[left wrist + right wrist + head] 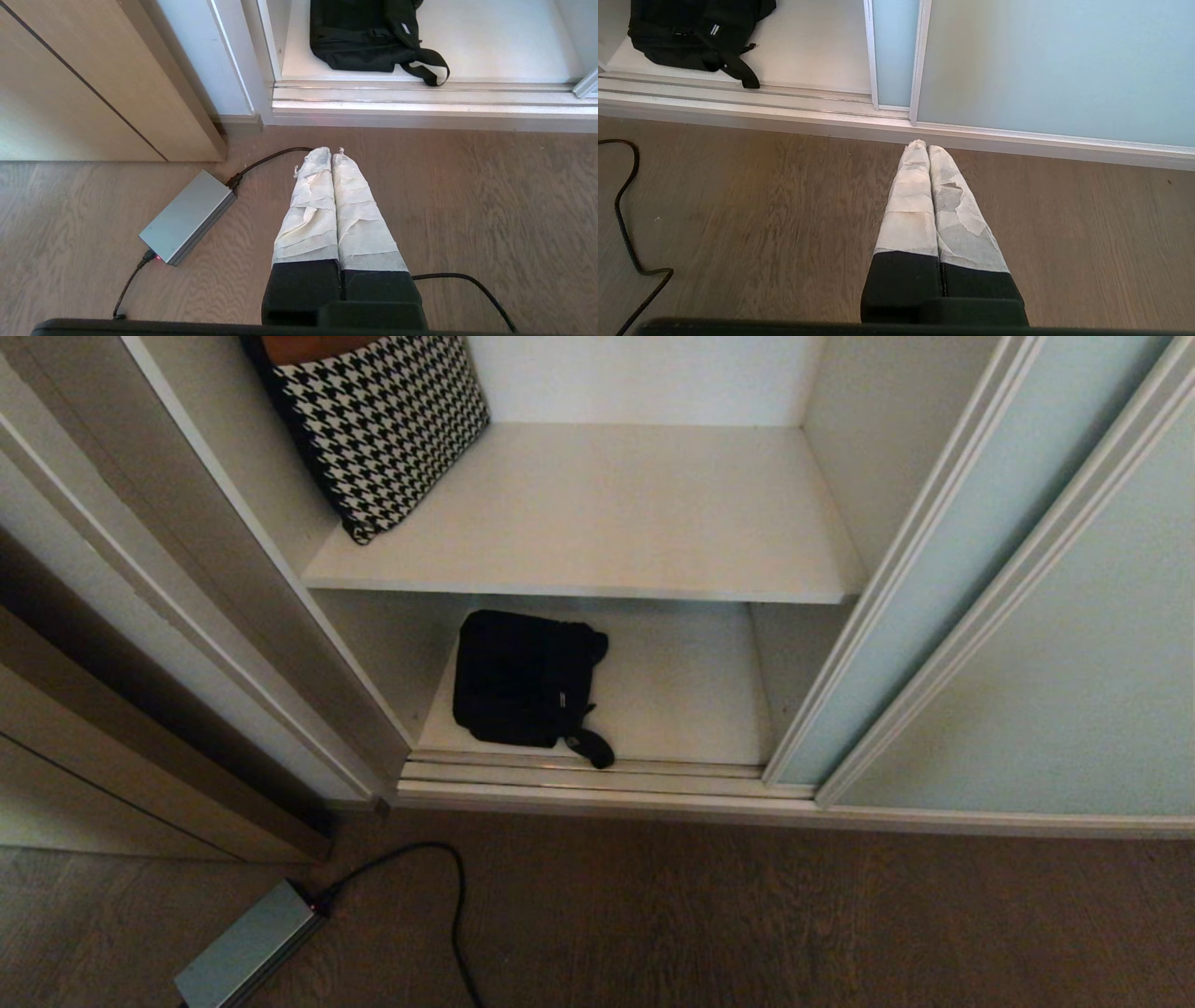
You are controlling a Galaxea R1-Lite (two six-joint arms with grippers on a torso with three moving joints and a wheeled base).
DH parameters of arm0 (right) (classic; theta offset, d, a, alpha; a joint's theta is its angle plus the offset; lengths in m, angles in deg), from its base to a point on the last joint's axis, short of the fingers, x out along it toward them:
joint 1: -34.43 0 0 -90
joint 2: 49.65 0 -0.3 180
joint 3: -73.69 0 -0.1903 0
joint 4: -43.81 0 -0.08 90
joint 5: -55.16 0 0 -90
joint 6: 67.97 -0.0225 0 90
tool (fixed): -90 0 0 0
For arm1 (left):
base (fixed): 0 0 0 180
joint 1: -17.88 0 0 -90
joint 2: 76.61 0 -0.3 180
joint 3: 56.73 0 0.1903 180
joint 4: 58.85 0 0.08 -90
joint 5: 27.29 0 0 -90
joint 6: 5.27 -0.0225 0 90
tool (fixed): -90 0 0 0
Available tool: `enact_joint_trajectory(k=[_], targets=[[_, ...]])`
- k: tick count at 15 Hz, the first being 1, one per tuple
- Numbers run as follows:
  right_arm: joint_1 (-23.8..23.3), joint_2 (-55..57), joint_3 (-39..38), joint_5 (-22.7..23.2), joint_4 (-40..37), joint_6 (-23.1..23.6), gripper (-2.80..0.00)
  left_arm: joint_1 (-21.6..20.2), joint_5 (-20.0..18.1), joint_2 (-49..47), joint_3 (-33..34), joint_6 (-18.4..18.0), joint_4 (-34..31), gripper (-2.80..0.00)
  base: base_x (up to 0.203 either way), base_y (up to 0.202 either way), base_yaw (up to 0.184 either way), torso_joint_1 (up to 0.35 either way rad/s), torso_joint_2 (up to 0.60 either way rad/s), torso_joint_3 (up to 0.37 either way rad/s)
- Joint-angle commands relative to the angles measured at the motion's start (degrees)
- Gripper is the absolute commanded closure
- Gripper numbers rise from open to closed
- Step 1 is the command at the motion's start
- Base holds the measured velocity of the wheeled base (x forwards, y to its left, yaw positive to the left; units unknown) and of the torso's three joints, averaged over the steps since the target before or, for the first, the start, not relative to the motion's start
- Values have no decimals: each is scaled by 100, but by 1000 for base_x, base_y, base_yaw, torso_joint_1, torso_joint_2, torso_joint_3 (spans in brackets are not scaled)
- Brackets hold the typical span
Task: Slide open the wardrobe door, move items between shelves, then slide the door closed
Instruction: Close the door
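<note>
Both hands [331,151] [923,145] closed, empty

Wardrobe open; upper shelf [597,513] bare beside cushion [383,425].

The sliding wardrobe door [943,579], a pale blue-green frosted panel in a thin off-white frame, stands pushed to the right, leaving the left bay open. Inside are two plain white shelves: the upper shelf [607,513] is mostly bare across its middle and right, and the bottom shelf [691,681] carries a soft black bag [523,677] lying flat at its left near side, one webbing strap curling over the front edge toward the door track.
</note>
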Motion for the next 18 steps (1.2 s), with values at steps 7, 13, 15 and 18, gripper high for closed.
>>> enact_joint_trajectory(k=[7,13,15,18], targets=[[1,70,644,-25,-581,28,0,-2,0,-8,0,-3,-2,0,0,0,0,0,0,0],[32,876,4112,602,-3496,-166,0,-2,0,-8,0,-3,-2,0,0,0,0,0,0,0],[106,1490,5298,902,-4199,-543,0,7,0,-8,0,-3,-2,0,0,0,0,0,0,0],[210,2440,6502,1349,-4601,-1669,0,3,0,-8,0,-3,-2,0,0,0,0,0,0,0]])
